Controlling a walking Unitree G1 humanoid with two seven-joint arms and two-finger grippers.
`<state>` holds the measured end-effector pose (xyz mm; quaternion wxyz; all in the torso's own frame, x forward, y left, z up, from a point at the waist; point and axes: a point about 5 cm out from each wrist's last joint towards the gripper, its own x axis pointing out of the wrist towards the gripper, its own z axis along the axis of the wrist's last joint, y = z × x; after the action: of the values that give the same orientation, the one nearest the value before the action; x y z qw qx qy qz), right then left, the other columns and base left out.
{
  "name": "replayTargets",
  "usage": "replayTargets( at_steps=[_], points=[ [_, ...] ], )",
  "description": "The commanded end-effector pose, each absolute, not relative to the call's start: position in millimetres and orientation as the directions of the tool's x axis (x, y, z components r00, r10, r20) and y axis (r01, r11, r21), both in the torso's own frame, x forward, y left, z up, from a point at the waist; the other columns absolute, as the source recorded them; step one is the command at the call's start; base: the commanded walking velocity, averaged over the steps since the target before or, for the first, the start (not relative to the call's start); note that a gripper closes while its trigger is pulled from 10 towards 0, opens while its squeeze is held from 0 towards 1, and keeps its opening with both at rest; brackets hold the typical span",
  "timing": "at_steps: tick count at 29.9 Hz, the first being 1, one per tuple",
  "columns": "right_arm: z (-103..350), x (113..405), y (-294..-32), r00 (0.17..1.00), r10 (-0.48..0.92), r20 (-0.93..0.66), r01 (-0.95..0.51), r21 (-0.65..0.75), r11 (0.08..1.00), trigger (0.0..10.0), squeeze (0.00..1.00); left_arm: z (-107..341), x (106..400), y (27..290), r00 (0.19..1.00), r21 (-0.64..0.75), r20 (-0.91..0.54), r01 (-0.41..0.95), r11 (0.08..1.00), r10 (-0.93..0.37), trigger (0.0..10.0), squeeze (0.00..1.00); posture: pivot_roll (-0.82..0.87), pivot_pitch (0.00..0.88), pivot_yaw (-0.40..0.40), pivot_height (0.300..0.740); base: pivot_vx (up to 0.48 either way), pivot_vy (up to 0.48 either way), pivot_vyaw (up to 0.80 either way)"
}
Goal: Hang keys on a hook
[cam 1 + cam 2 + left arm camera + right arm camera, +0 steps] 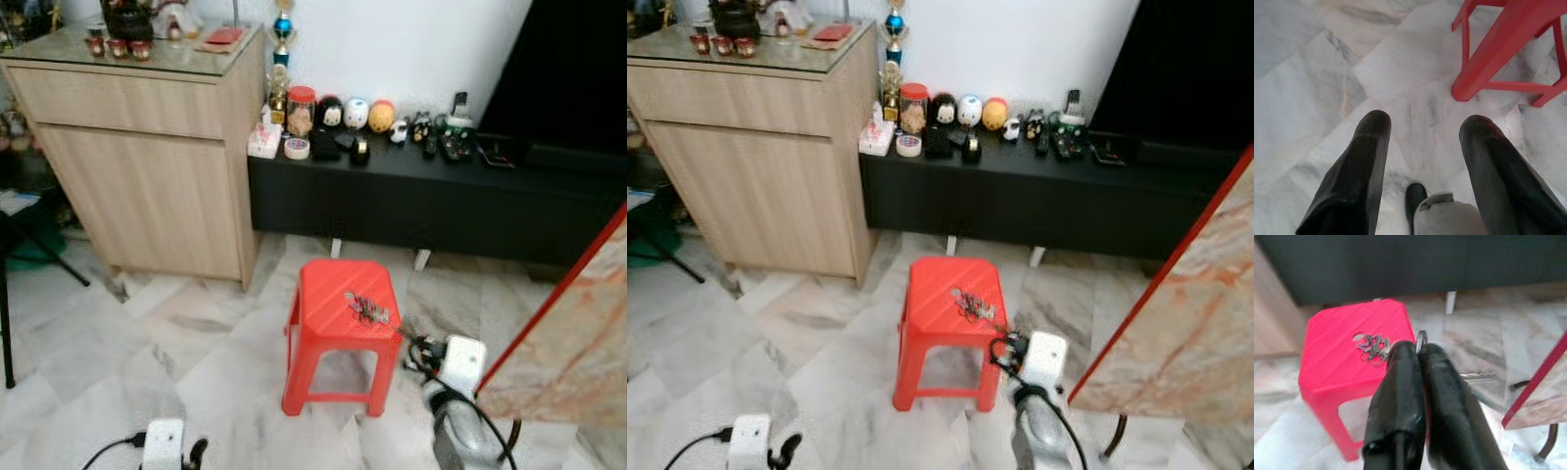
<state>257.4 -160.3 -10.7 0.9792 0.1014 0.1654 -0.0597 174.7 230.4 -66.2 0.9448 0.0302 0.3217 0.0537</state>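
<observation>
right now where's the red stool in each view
Left eye view: red stool low centre, keys on its seat.
Right eye view: low centre, slightly left.
Left wrist view: only its legs, beyond the open left gripper.
Right wrist view: behind the shut right gripper.
Shared landmark: white marble floor.

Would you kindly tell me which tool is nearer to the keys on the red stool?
Right. The right tool sits beside the keys; the left tool hangs low over the floor.
</observation>
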Motion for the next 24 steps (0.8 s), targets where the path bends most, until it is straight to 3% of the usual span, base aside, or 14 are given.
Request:
replayTargets(
  at_steps=[1,13,24],
  points=[
    [-6.5,261.8,-157.2,0.946,-0.076,-0.316,0.141,0.187,0.972,10.0,0.0,-68.0,172.4,228.8,0.78,0.092,-0.615,-0.073,0.993,0.114,10.0,0.0,0.11,0.0,-0.116,0.74,0.0,-0.405,0.0],
    [-9.7,259.7,-156.9,0.94,-0.076,-0.332,0.147,0.196,0.969,10.0,0.0,-68.1,173.3,227.1,0.781,0.093,-0.615,-0.064,0.994,0.108,10.0,0.0,0.11,0.0,-0.118,0.74,0.0,-0.404,0.0],
    [-36.2,226.0,-166.7,0.896,-0.125,-0.425,0.189,0.112,0.976,10.0,0.0,-67.7,174.3,227.3,0.782,0.094,-0.614,-0.062,0.994,0.107,10.0,0.0,0.11,0.0,-0.111,0.74,0.0,-0.407,0.0]
  ],
)
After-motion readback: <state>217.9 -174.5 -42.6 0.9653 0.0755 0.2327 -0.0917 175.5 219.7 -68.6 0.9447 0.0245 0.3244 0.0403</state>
